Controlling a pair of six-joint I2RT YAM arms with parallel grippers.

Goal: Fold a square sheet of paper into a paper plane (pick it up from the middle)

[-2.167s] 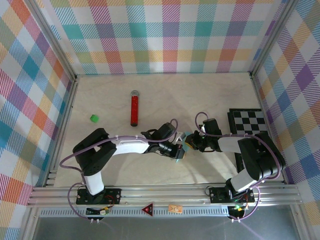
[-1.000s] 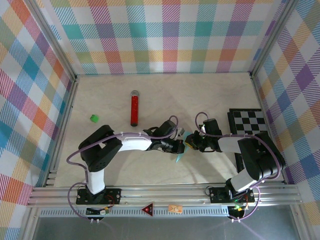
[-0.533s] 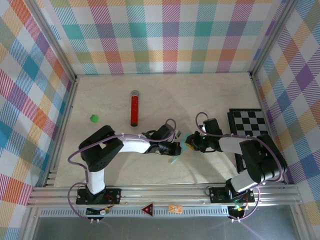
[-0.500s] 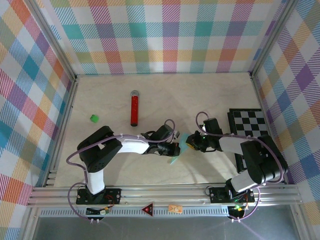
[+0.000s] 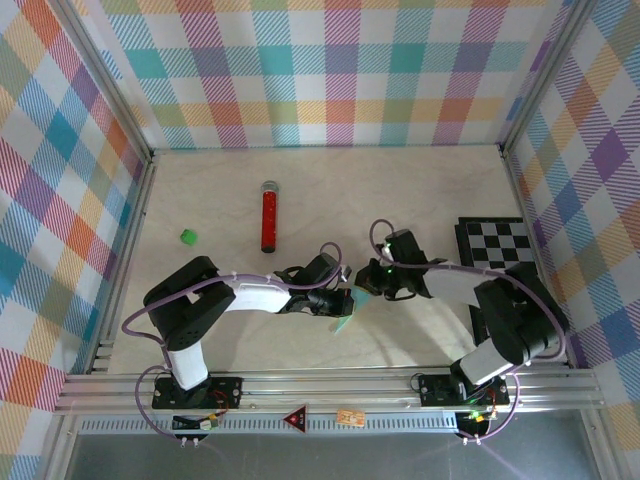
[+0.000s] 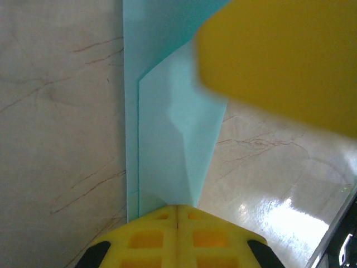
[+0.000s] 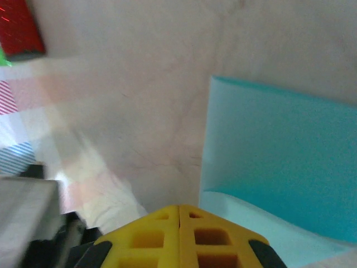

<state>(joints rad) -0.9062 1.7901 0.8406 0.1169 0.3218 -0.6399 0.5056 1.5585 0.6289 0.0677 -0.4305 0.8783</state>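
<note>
The left fingers (image 6: 202, 219) are pressed together, pinching the folded light cyan paper sheet (image 6: 167, 139) above the pale marbled surface (image 6: 56, 139). The right fingers (image 7: 162, 216), likewise closed, meet the sheet's edge; whether they grip it cannot be told.

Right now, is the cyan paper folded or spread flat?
Folded: in the left wrist view the cyan paper lies in overlapping layers with lengthwise creases.

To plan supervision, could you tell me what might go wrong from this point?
The left gripper is shut on the paper while the right gripper is shut at its other end: pulling apart might tear it. The paper bulges beside the right gripper, so the crease may land crooked.
</note>
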